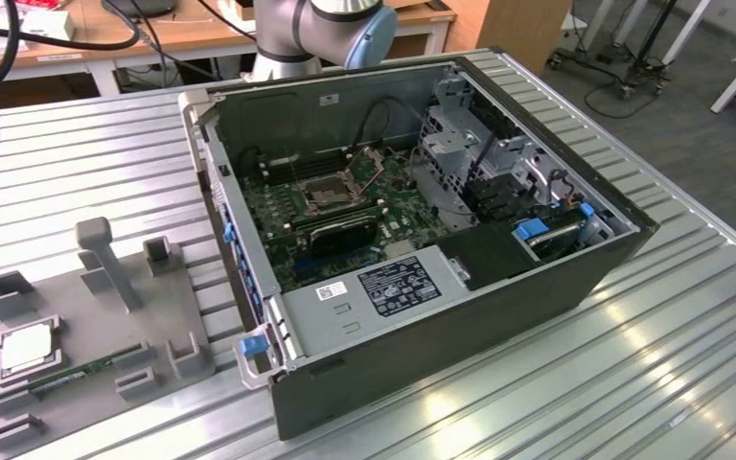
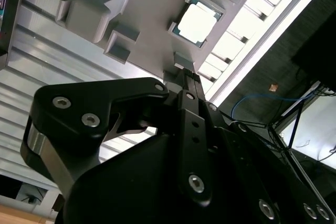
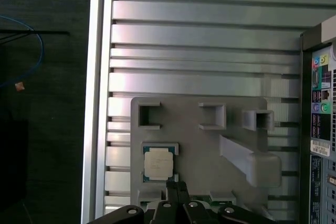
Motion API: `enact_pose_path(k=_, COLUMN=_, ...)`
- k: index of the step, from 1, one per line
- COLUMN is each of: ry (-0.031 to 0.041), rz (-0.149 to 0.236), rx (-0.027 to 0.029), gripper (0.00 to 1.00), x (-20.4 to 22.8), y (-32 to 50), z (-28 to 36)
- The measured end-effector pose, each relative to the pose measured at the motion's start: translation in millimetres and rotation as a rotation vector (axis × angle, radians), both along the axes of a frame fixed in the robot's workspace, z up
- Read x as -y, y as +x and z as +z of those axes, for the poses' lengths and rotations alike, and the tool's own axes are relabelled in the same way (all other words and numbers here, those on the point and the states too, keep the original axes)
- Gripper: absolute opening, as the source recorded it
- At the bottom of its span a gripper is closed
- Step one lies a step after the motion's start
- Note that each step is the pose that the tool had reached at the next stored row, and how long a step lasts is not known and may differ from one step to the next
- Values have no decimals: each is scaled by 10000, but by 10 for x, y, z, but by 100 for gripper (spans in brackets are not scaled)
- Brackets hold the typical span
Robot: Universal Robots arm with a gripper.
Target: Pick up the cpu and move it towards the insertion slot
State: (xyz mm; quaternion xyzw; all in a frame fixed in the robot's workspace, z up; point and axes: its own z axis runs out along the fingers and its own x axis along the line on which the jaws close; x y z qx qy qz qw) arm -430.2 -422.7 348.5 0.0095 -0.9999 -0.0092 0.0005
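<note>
A ribbed aluminium table (image 1: pixel 675 316) carries an open dark-grey computer case (image 1: pixel 598 278) and, toward the exterior view's left, a flat grey plastic fixture plate (image 1: pixel 80 311) with raised blocks. The cpu (image 3: pixel 159 162), a small square chip with a silvery lid and dark green-teal rim, lies flat in a recess of that plate. A long narrow green memory stick (image 1: pixel 80 372) lies just beside it. The black two-finger gripper (image 3: pixel 177 186) hovers above the plate, well higher than the chip and not touching it. Its fingers look pressed together with nothing between them. The insertion slot (image 1: pixel 330 192), a square socket with a shiny metal frame and dark centre, sits on the green board inside the case, well apart from the chip.

My judgement is that the pick is only at the approach stage. To do it well, the fingers would need to part, centre over the chip, grip two opposite edges squarely, and lift it level out of the recess.

A black printed label (image 1: pixel 401 283) sits on the grey power supply box, and the chip's lid bears faint markings. None of this print is readable
</note>
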Motion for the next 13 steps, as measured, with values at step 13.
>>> enact_pose_path(k=13, ry=-94, rz=-1, rx=0, gripper=11, x=14, y=0, z=0)
